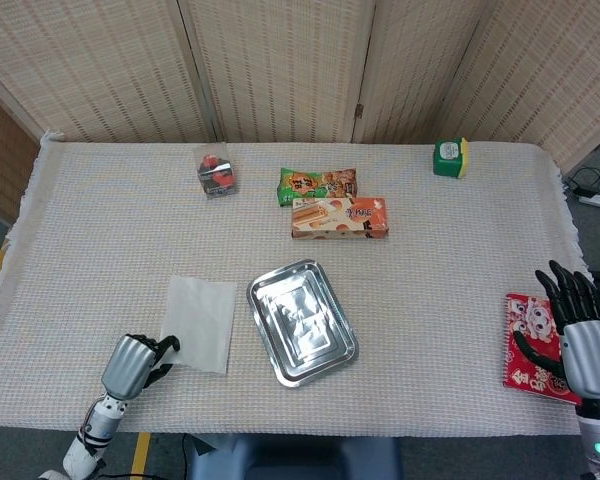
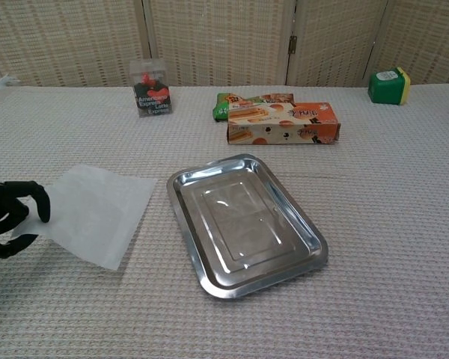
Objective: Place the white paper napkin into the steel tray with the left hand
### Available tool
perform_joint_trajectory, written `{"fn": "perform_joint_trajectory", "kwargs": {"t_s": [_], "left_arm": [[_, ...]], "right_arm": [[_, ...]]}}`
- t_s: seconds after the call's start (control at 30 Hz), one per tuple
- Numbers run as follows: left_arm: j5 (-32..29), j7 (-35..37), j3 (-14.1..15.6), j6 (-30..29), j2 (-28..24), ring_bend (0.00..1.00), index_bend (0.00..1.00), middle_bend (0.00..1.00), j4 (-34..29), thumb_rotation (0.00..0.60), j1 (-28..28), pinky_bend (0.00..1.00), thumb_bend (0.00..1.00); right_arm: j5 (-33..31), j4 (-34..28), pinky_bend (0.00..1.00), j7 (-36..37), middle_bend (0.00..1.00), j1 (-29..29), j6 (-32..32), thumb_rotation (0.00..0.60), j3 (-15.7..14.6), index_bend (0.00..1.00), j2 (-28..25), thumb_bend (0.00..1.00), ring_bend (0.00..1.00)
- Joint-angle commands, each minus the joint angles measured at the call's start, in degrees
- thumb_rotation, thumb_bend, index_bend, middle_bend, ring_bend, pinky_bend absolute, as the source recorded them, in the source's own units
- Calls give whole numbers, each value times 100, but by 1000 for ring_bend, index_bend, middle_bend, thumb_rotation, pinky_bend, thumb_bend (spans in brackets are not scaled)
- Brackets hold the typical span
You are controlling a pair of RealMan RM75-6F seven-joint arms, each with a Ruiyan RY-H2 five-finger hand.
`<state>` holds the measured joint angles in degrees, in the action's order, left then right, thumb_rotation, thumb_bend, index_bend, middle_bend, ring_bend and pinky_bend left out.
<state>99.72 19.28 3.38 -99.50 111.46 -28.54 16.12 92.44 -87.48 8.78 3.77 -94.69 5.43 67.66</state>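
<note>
The white paper napkin (image 1: 198, 322) (image 2: 97, 213) lies skewed on the cloth, left of the steel tray (image 1: 302, 322) (image 2: 243, 221), with its near left corner raised. My left hand (image 1: 135, 362) (image 2: 11, 217) pinches that corner at the table's front left. The tray holds nothing. At the front right edge, in the head view only, my right hand (image 1: 580, 335) stands with fingers spread and nothing in it, beside a red packet (image 1: 525, 340).
At the back stand a small clear coffee box (image 1: 217, 172) (image 2: 152, 96), a green snack packet (image 1: 318, 183), an orange biscuit box (image 1: 340, 217) (image 2: 283, 123) and a green container (image 1: 449, 157) (image 2: 388, 84). Folding screens close off the far side.
</note>
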Motion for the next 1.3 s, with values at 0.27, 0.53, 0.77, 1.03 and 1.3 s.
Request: {"fn": "perform_joint_trajectory", "kwargs": {"t_s": [0.27, 0.53, 0.77, 1.03, 1.3], "left_arm": [[-2, -1854, -445, -33, -1058, 1000, 606, 1000, -2307, 600, 565, 1000, 591], [-10, -2649, -581, 129, -1679, 1000, 603, 1000, -3626, 600, 620, 1000, 590], [112, -3162, -735, 254, -1581, 1000, 605, 1000, -4010, 600, 783, 1000, 591], [-60, -3532, -1176, 613, -1531, 1000, 604, 1000, -4241, 600, 1137, 1000, 590], [-74, -3850, -1445, 862, -1244, 1000, 605, 1000, -4190, 600, 1521, 1000, 591]], "right_arm": [[-72, -19, 0, -1, 0, -18, 22, 600, 13, 0, -67, 329, 0], [-39, -43, 0, 86, 0, -41, 12, 600, -17, 0, -127, 329, 0], [-62, -83, 0, 140, 0, 18, 184, 600, -50, 0, -144, 328, 0], [-37, -108, 0, 430, 0, -40, 77, 600, -51, 0, -284, 329, 0], [-88, -93, 0, 698, 0, -40, 123, 600, -44, 0, -388, 328, 0]]}}
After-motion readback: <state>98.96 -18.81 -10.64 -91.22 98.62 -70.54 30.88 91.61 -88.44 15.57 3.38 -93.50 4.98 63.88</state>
